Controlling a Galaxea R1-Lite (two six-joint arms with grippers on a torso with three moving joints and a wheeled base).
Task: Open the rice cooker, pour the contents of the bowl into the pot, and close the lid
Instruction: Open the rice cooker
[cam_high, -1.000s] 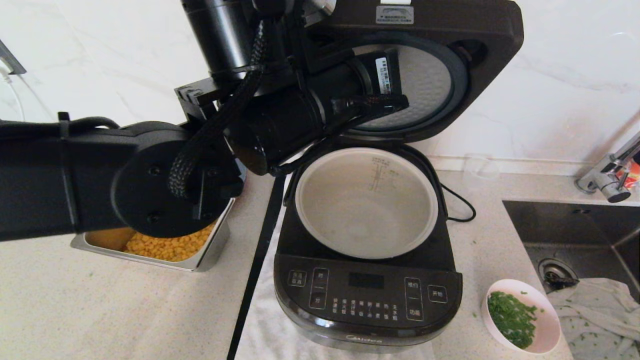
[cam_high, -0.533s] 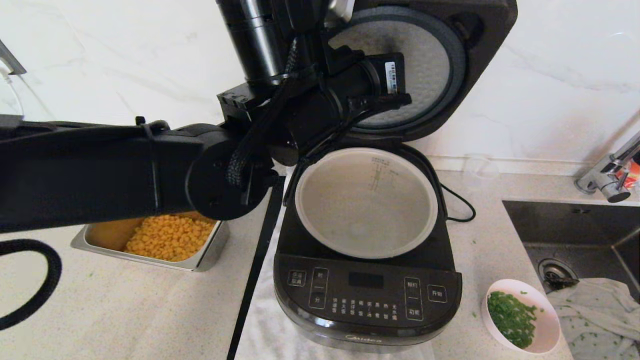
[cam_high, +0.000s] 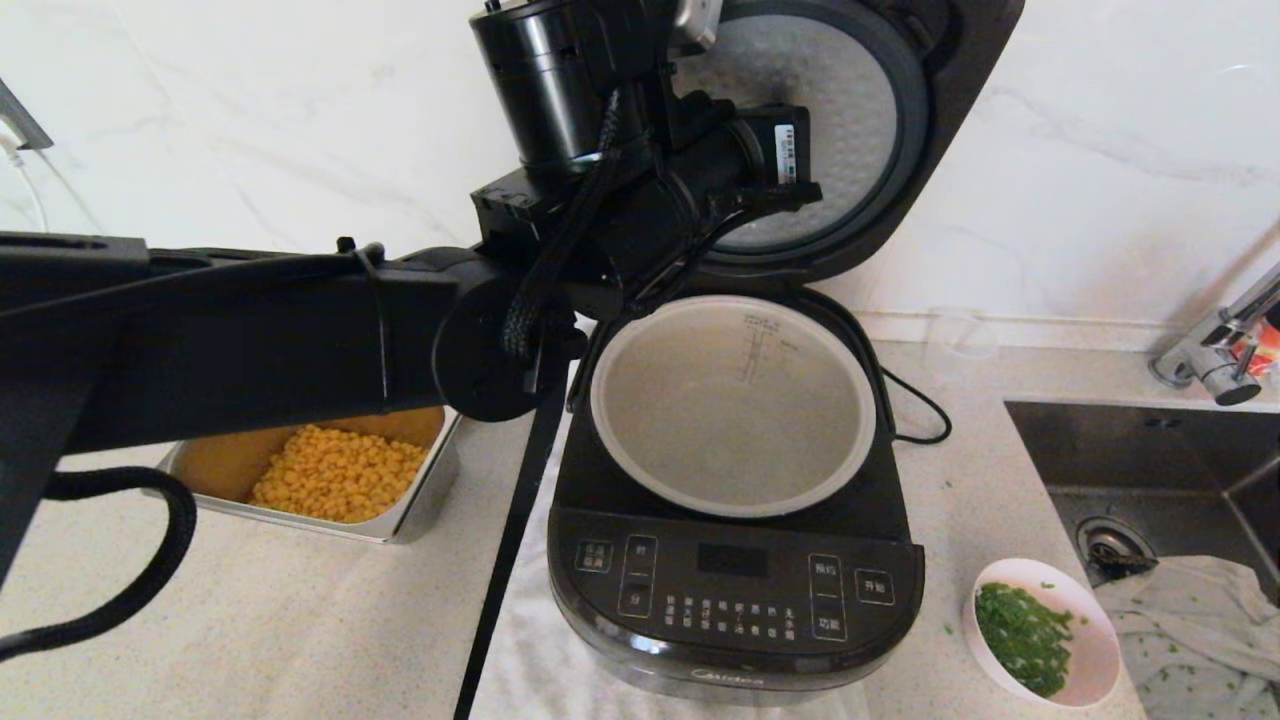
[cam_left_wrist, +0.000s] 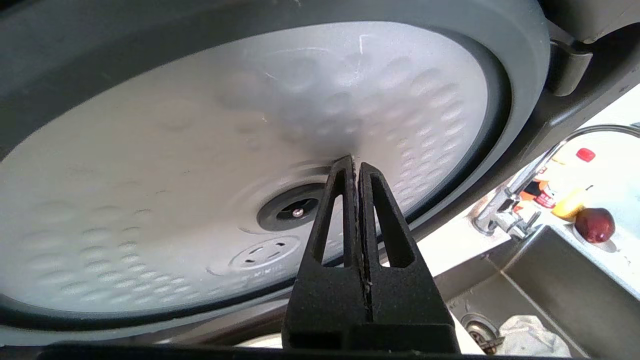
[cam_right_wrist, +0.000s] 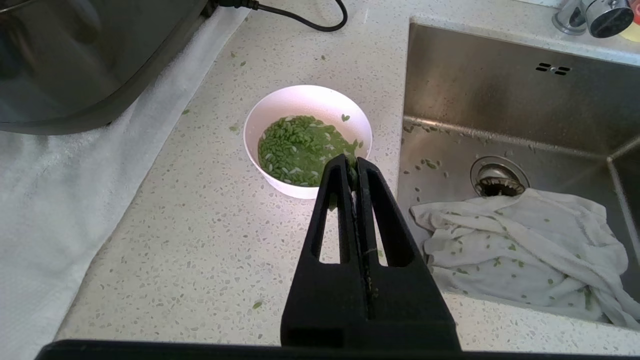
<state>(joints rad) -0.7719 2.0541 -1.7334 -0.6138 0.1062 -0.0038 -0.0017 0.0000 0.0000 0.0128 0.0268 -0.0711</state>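
Note:
The black rice cooker (cam_high: 735, 590) stands open at the centre, its grey-beige pot (cam_high: 765, 350) bare inside. The lid (cam_high: 900, 150) is swung up towards the wall, showing its dimpled silver underside (cam_left_wrist: 200, 150). My left arm (cam_high: 620, 190) reaches in front of it. My left gripper (cam_left_wrist: 354, 161) is shut, its tips against the silver disc. The pale pink bowl (cam_high: 1095, 640) of chopped green contents (cam_high: 1020, 640) sits on the counter right of the cooker. My right gripper (cam_right_wrist: 353, 162) hangs shut and empty above the counter, just short of the bowl (cam_right_wrist: 300, 100).
A steel tray (cam_high: 420, 510) of corn sits left of the cooker, partly under my left arm. A sink (cam_high: 1150, 460) with a crumpled cloth (cam_high: 1190, 620) and a faucet (cam_high: 1215, 360) lies right of the bowl. The power cord (cam_high: 915, 400) loops out to the right of the cooker, which rests on a white towel (cam_high: 530, 640).
My left arm has risen and moved right toward the wall, and the lid has swung from a forward tilt to more upright. The bowl and the cooker base have not moved.

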